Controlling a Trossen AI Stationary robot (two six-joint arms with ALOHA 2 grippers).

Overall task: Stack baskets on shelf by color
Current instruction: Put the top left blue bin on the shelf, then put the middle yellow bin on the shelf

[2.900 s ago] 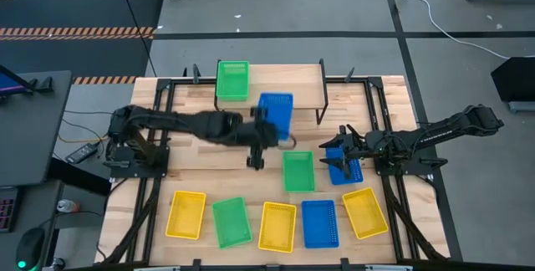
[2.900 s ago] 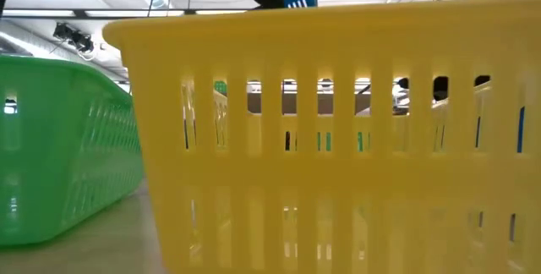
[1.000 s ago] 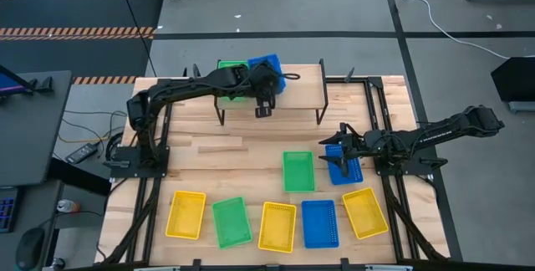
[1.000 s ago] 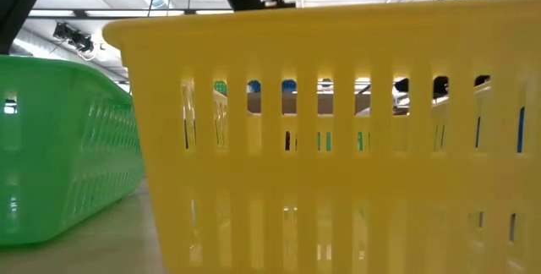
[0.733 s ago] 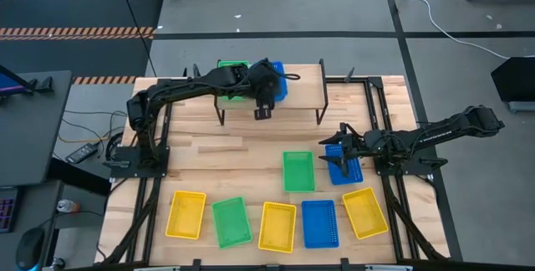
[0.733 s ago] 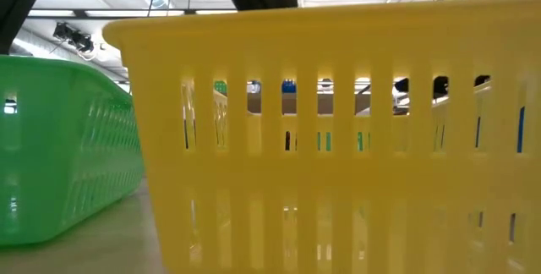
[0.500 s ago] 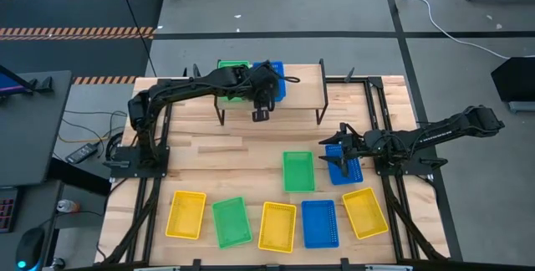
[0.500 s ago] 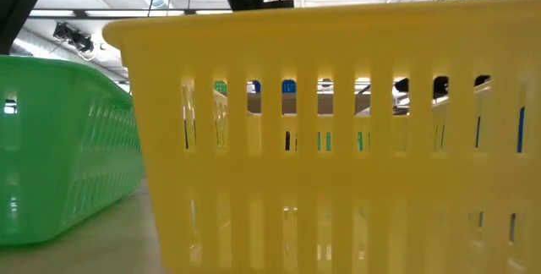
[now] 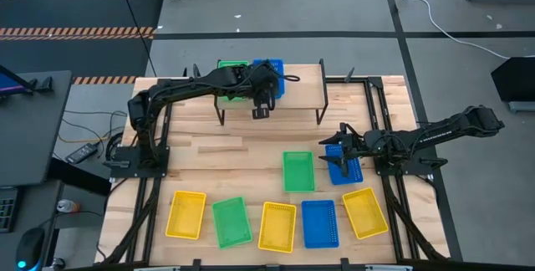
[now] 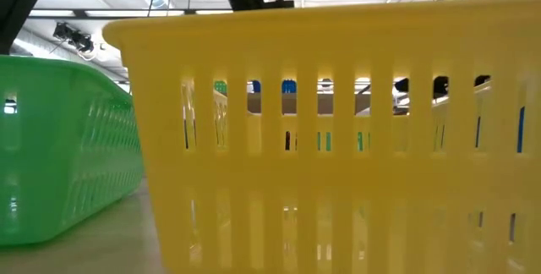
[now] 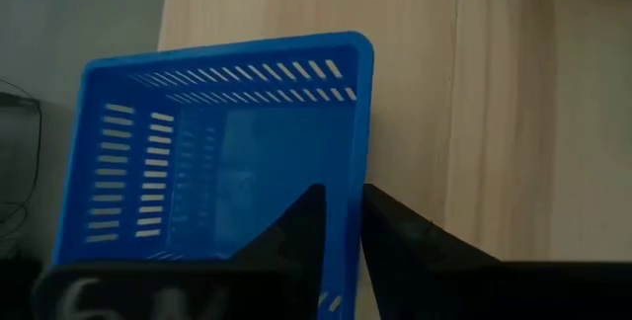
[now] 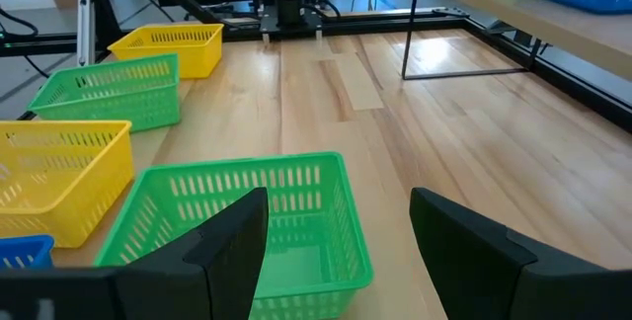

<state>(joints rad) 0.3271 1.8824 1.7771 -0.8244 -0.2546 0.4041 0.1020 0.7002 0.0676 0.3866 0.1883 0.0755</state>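
Left wrist view shows your left gripper fingers slightly open around the blue basket wall, basket on the shelf. Retracting before releasing fully could drag it off.

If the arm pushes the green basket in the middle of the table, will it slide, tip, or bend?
The green basket is shallow and sits flat on the smooth wooden table, so it would probably slide, not tip. Its slotted plastic walls look thin, so it is likely light, and a wall may flex slightly under a push.
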